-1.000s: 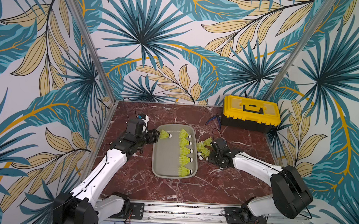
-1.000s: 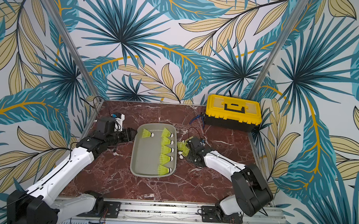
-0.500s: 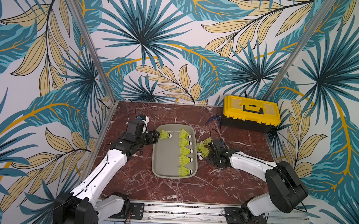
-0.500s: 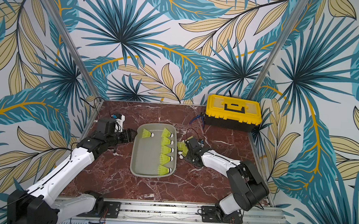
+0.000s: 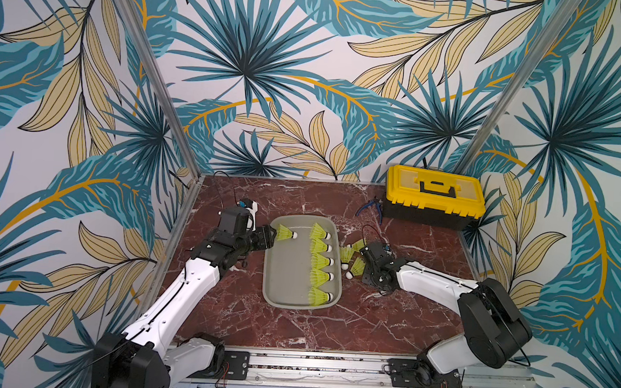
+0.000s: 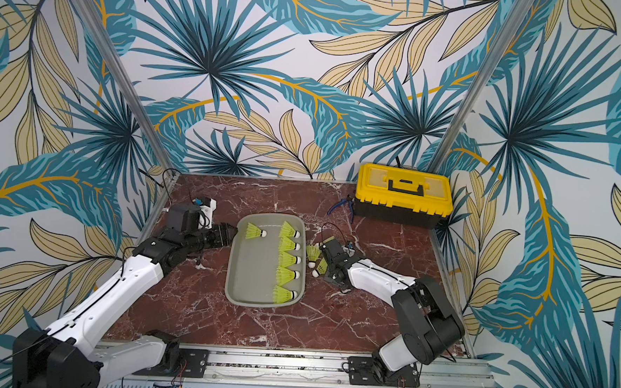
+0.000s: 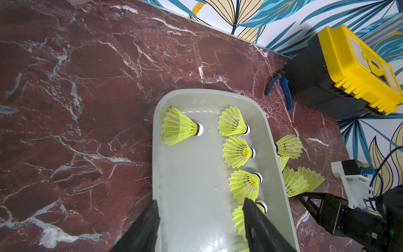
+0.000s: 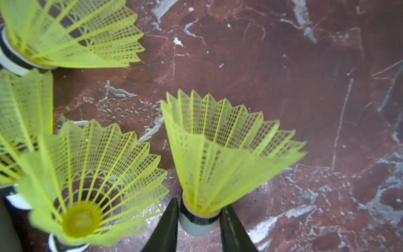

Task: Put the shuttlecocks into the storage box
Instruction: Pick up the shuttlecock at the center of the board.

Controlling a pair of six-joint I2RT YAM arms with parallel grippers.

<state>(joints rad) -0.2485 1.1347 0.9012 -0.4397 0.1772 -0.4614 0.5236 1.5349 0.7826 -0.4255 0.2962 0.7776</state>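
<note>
While I watch from far away, the left gripper (image 5: 272, 232) hangs at the left edge of the grey tray (image 5: 284, 277). Its fingers (image 7: 148, 224) are spread wide with nothing between them. Six yellow-green shuttlecocks (image 5: 320, 275) lie in the tray: one (image 5: 285, 233) alone, just in front of the left gripper, and five in a row along the tray's right side. Four more (image 5: 346, 253) lie in a little bunch on the red table (image 5: 294, 329), just beside the tray's right edge. The right gripper (image 8: 199, 204) is down low at that bunch. Its two black fingers (image 8: 168, 224) sit close on each side of the white tip of one shuttlecock (image 8: 218, 152), which lies on the table with its skirt pointing away from the gripper. I cannot tell if the fingers are squeezing the tip or are only beside it. A yellow toolbox (image 5: 435, 194) stands in the back right corner, with blue pliers (image 5: 370, 207) just beside it.
</note>
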